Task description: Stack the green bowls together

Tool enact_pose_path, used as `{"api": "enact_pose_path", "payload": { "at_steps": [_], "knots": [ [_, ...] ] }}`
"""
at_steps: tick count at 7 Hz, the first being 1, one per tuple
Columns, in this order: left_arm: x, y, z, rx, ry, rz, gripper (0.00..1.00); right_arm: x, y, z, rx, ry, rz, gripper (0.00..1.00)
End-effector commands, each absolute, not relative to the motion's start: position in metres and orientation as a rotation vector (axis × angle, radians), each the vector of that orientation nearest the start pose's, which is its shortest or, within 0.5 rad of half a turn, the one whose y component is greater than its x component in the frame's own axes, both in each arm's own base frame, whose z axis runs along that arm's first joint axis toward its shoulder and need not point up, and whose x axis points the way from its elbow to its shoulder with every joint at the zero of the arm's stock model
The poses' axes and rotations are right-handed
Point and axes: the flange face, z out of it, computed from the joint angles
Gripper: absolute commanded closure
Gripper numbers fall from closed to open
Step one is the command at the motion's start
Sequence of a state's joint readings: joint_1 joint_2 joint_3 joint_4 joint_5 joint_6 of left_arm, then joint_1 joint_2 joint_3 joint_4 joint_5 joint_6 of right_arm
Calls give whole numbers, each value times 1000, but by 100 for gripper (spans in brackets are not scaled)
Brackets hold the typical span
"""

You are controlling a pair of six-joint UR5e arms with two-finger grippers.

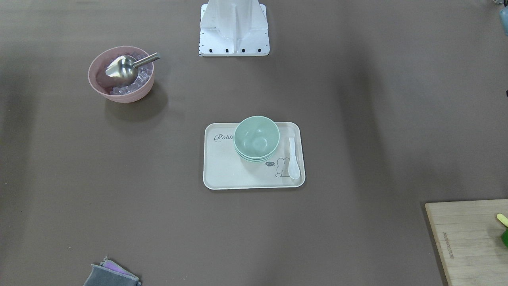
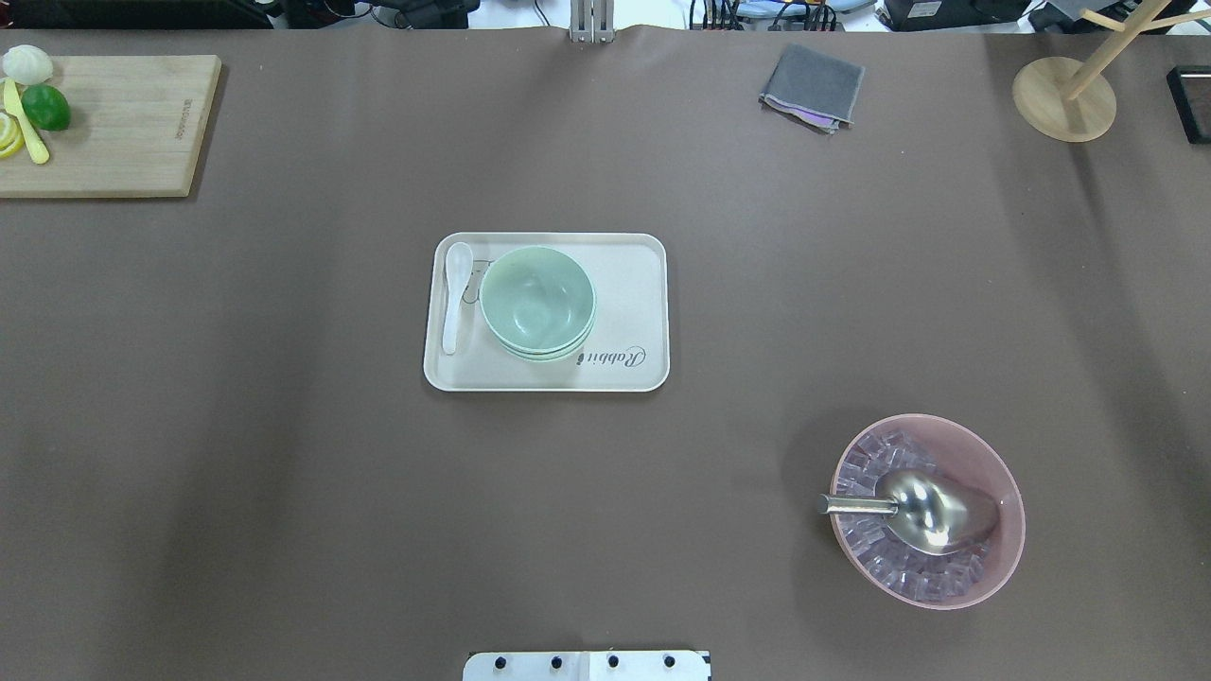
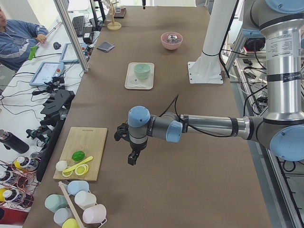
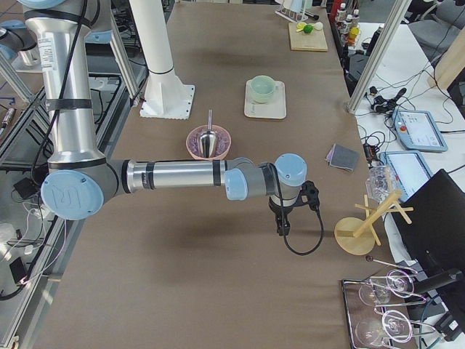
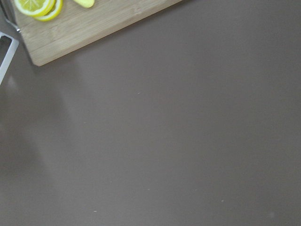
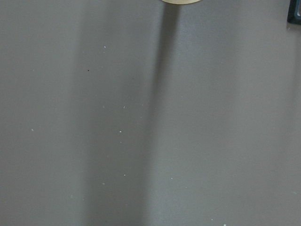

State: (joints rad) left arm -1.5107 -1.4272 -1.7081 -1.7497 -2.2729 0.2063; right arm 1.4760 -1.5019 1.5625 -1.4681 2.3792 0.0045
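Brown matte counter (image 2: 284, 520) fills every view; a cream tray (image 2: 634, 274) sits near its ctr, printed w/ a rabbit and the word "Rabbit". On the tray stand the green bowls (image 2: 537, 301), all three nested into one upright stack (three rims show one under another in the front-facing view (image 1: 256, 137)); the stack sits near the tray's middle, and a white spoon (image 2: 456, 298) lies just beside it, apart from it, along the tray's edge.

A pink bowl (image 2: 1003, 558) of clear ice cubes stands well apart on the robot's right, a metal scoop (image 2: 932, 511) resting in it, handle over the rim; a grey cloth (image 2: 812, 87) and a wooden stand (image 2: 1050, 99) lie at the far edge; a cutting board (image 2: 123, 132) w/ a lime (image 2: 45, 107) and lemon slices is at the far left corner.

Neither arm is near the tray; the left pincer (image 3: 133, 159) hangs pointing down over bare counter near the cutting board; the right pincer (image 4: 282, 227) hangs pointing down beside the stand's base. Both show only in side views, so I cannot tell whether either is clenched or released; neither grasps anything that I can see.
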Motion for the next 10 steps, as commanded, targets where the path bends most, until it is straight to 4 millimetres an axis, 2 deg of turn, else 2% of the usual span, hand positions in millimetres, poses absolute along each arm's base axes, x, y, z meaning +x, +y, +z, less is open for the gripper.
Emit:
{"api": "enact_pose_path", "payload": {
  "at_steps": [1, 2, 3, 4, 5, 7, 8, 10],
  "knots": [
    [-75, -429, 670, 195, 690, 246, 2, 14, -532, 619, 112, -802, -152, 0],
    [-75, -431, 667, 178, 692, 229, 2, 15, -532, 621, 113, -784, -149, 0],
    [-87, -439, 651, 133, 714, 181, 2, 16, -530, 624, 108, -772, -142, 0],
    [-89, -454, 626, 88, 741, 155, 2, 18, -530, 627, 104, -752, -138, 0],
    [-89, -453, 624, 66, 743, 147, 2, 20, -526, 632, 99, -734, -134, 0],
    [-88, -447, 634, 40, 756, 133, 2, 20, -525, 633, 98, -733, -134, 0],
    [-86, -445, 643, 11, 783, 94, 2, 20, -524, 633, 98, -735, -134, 0],
    [-83, -445, 645, -58, 818, -74, 2, 20, -521, 632, 102, -738, -133, 0]
  ]
}}
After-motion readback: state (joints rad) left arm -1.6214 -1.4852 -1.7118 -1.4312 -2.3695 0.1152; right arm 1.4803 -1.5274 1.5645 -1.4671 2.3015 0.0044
